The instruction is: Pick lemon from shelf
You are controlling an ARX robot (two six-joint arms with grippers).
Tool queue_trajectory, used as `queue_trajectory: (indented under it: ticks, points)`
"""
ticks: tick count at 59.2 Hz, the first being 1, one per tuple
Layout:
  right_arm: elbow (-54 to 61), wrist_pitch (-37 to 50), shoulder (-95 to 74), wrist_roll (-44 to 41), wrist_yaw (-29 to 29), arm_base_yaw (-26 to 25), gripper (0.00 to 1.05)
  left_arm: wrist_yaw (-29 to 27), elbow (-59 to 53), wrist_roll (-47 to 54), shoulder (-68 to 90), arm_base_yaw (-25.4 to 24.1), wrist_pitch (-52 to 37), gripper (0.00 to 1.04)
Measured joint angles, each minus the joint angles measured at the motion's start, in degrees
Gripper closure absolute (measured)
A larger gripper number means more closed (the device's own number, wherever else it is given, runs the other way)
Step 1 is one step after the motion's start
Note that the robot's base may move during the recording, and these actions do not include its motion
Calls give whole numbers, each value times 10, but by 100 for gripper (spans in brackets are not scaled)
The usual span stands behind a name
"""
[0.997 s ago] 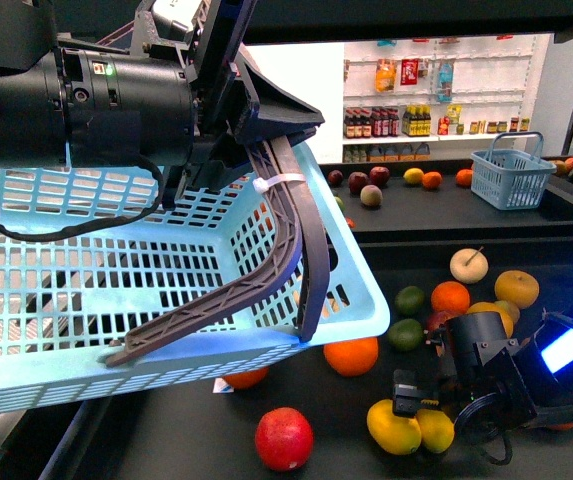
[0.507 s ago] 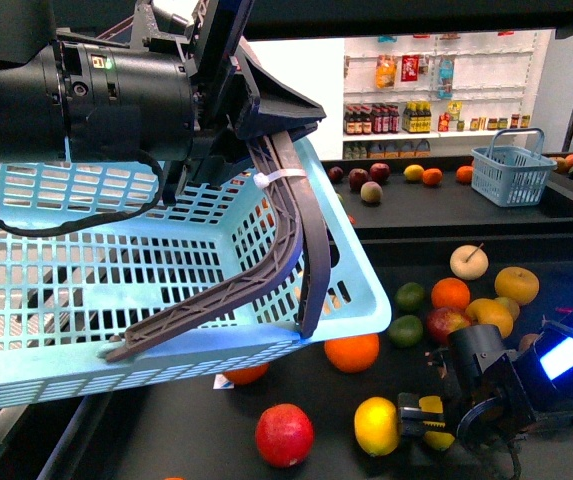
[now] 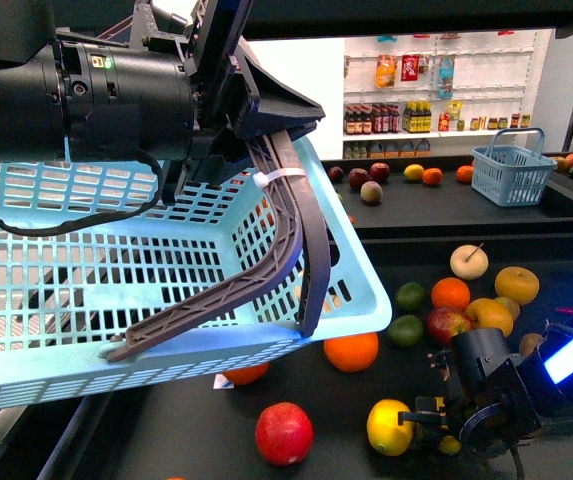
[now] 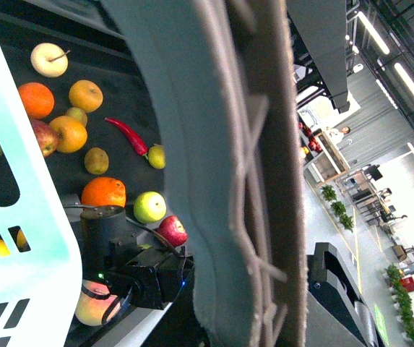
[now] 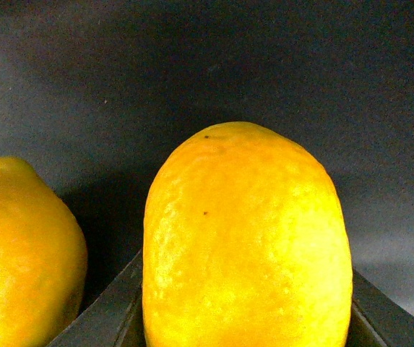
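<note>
Jaws of right gripper (image 3: 427, 412) straddle lemon (image 5: 246, 238) on shelf (image 3: 338, 432), squeeze not confirmable; left gripper (image 3: 253, 140) clamps basket handle (image 3: 292, 215), so basket (image 3: 116, 285) hangs near lemon, presumably for drop-off.

The left gripper (image 3: 266, 130) was clamped on the dark grey handle (image 3: 288, 215) of the light-blue plastic basket (image 3: 166, 355); the right gripper (image 3: 434, 412) was held low, right of it.

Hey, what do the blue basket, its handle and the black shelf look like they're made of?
The basket looks like moulded plastic, light blue, slightly glossy: its walls are a regular slotted lattice. The handle seems plastic too, grey-brown and matte, with ribbed webbing. The shelf is probably painted metal, matte black with dull reflections, though that stays open.
</note>
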State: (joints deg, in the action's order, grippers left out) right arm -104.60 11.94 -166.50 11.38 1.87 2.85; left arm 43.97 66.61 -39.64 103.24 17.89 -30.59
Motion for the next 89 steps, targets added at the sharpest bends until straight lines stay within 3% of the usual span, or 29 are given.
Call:
queue_trajectory:
  ticks: [18,32,35,43,48,54,84,89]
  points:
    - [125,88,139,12,21,7,57,0,0,0,0,0,0,97]
    - [340,143,464,115,37,-10,57,0,0,0,0,0,0,97]
    - [374,152,505,136,23,-12,57,0,0,0,0,0,0,97]
    - [408,170,558,191,-82,5,57,0,0,0,0,1,0,97]
    - [421,181,559,249,-183,33,57,2,0,0,0,1,0,97]
    - [429,193,556,274,-226,54,57,0,0,0,0,1,0,97]
    - [429,213,506,298,-240,121,57,2,0,0,0,1,0,97]
    - [429,214,506,289,-236,126,50,-1,0,0,0,1,0,97]
